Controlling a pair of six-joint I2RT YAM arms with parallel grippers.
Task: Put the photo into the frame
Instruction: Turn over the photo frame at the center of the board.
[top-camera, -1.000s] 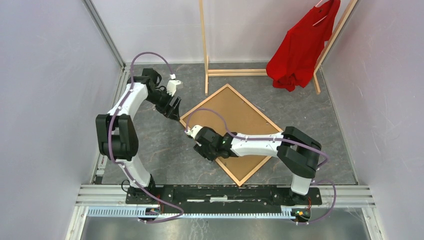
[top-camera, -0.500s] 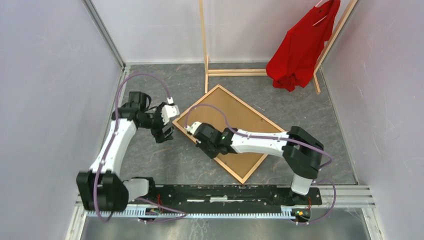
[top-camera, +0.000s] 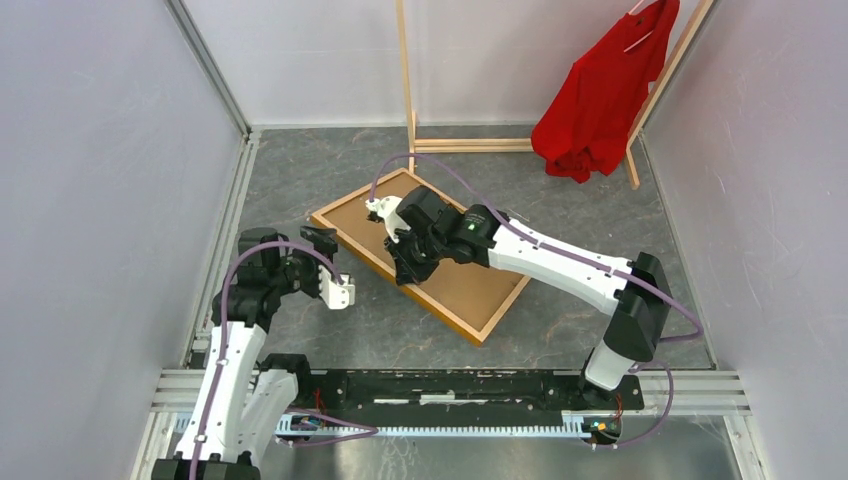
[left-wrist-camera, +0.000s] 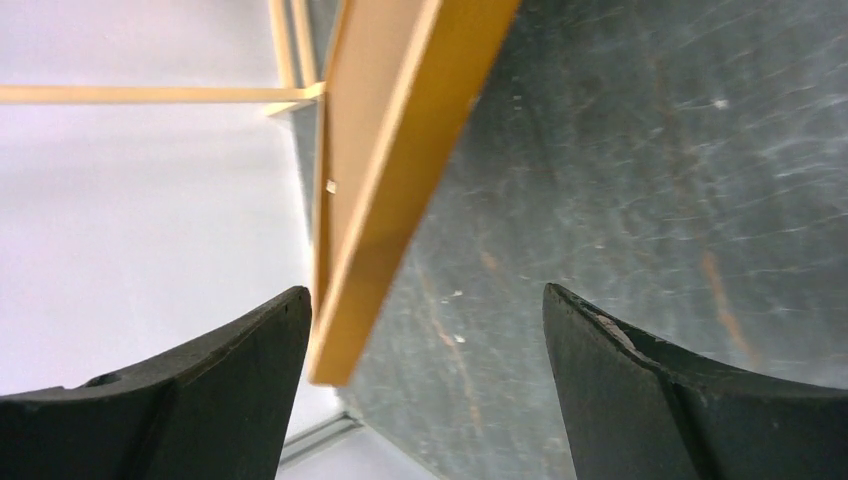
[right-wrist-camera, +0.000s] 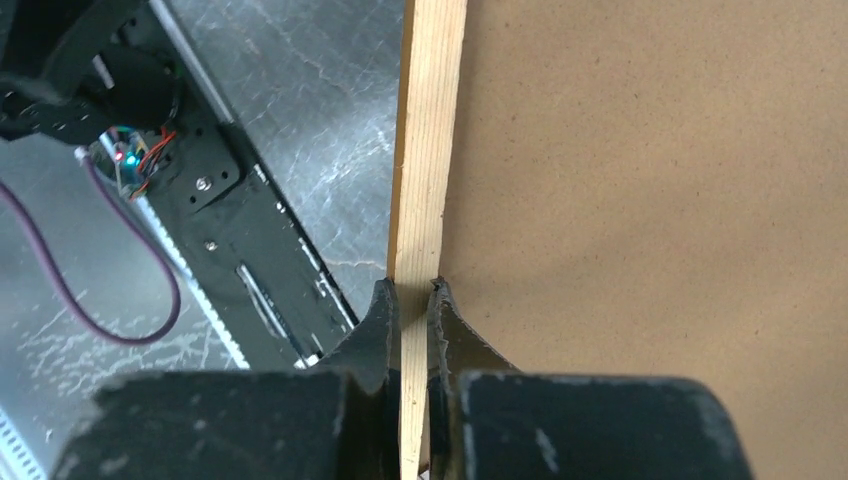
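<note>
Two arms from above: the right end effector (top-camera: 405, 266) grasps the frame (top-camera: 452, 318) by its near strip; the left end effector (top-camera: 332, 265), released, hangs beside its corner. Left wrist: frame corner ahead, untouched. Right wrist: fingers pinch the strip.

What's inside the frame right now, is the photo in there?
Inside the frame only the brown backing panel shows. No photo is visible; whatever lies under the panel is covered.

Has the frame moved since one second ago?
Yes. The frame turned and slid left: its far corner, earlier right of the rack post, now lies at its foot.
</note>
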